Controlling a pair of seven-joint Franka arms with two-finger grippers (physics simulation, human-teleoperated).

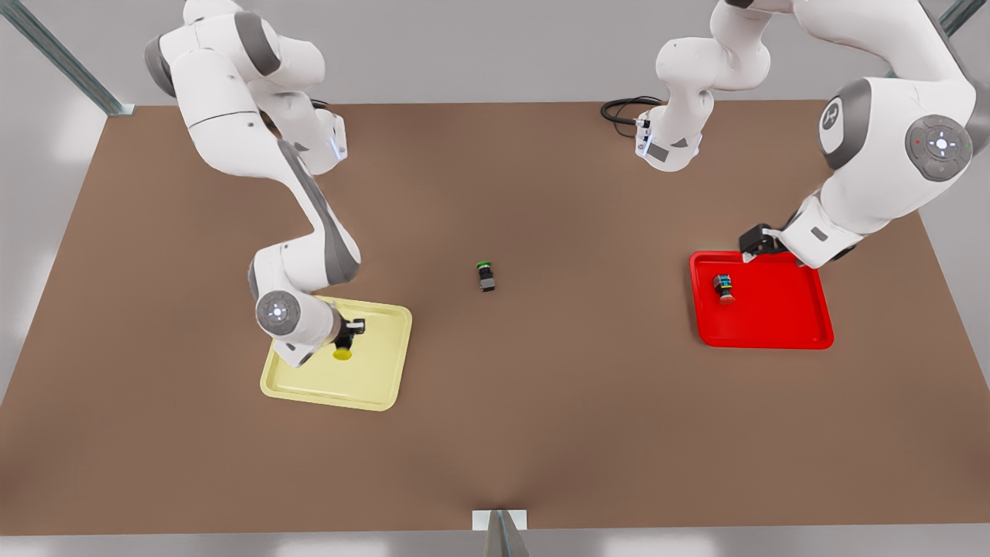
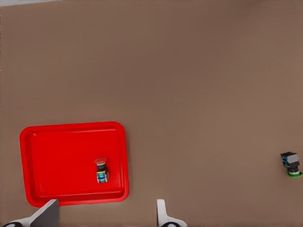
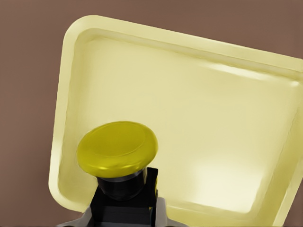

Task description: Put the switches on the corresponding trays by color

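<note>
The yellow-capped switch (image 1: 343,350) (image 3: 117,149) hangs over the pale yellow tray (image 1: 379,379) (image 3: 199,113) at the front view's left. My right gripper (image 1: 346,334) (image 3: 125,210) is shut on its dark body, cap pointing away from the wrist. The red-capped switch (image 1: 725,288) (image 2: 101,170) lies on its side inside the bright red tray (image 1: 781,321) (image 2: 57,161) at the front view's right. My left gripper (image 1: 756,244) (image 2: 105,218) hovers open above that tray's far edge, holding nothing, apart from the red switch.
A green-capped switch (image 1: 486,275) (image 2: 291,165) lies on the brown table (image 1: 541,402) midway between the two trays. A black cable (image 1: 623,112) coils at the back near an arm's base. Bare table surrounds both trays.
</note>
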